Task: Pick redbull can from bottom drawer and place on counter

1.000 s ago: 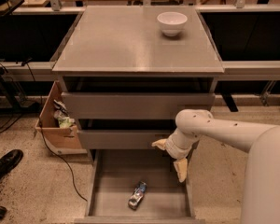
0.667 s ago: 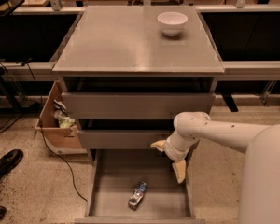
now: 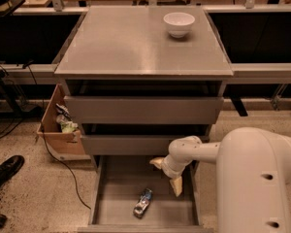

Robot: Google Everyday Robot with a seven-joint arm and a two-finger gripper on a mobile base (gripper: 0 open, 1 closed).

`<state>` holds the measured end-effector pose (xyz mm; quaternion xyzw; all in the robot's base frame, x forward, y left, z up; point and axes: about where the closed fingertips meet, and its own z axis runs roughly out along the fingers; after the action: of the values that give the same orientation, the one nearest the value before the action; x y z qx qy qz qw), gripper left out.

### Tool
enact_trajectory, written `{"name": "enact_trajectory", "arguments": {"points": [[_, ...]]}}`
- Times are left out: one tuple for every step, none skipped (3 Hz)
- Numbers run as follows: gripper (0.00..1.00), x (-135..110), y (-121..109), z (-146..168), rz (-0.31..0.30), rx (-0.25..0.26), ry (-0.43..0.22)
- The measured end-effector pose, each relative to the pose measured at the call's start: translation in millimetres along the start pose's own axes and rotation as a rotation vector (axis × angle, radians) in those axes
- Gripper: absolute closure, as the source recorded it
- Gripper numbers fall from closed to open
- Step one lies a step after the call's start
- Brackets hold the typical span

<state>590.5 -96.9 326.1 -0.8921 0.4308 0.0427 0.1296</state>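
Hanging over the right rear part of the bottom drawer (image 3: 115,188), your tool (image 3: 166,177) has its two pale fingers (image 3: 177,186) spread apart with nothing between them, so it is open and empty. The redbull can (image 3: 142,203) lies on its side on that drawer's floor, in the front half and about midway between the side walls. It is turned a little askew, and it sits forward and left of the tool without touching it. I judge that you are in the reach step: the drawer stands pulled out, the can is not yet gripped, and nothing has gone up to the desk (image 3: 131,42). The desk is the grey cabinet top, above the drawer and past the two upper drawers (image 3: 143,109). Your next move calls for bringing the tool forward and left within the drawer and lowering it toward the floor. Turn the wrist so the jaws straddle the can across its slim width, not along its length, then close. Go gently, since a can lying down will likely roll if one finger nudges it first. When you lift, come out toward the drawer's front so the arm misses the drawer fronts overhead. On the desk, the white bowl (image 3: 179,23) sits above the drawer's right rear, so set the can on the bare surface beside it. The cardboard box (image 3: 58,140) on the floor left of the drawer is out of your path.
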Motion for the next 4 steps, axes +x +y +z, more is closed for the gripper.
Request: {"name": "enact_trajectory", "arguments": {"points": [[0.0, 17, -2, 55, -0.031, 0.009, 0.024], [0.0, 35, 4, 125, -0.043, -0.04, 0.02], [0.0, 43, 12, 160, -0.035, -0.075, 0.007], [0.0, 39, 15, 204, -0.016, -0.122, -0.029]]}}
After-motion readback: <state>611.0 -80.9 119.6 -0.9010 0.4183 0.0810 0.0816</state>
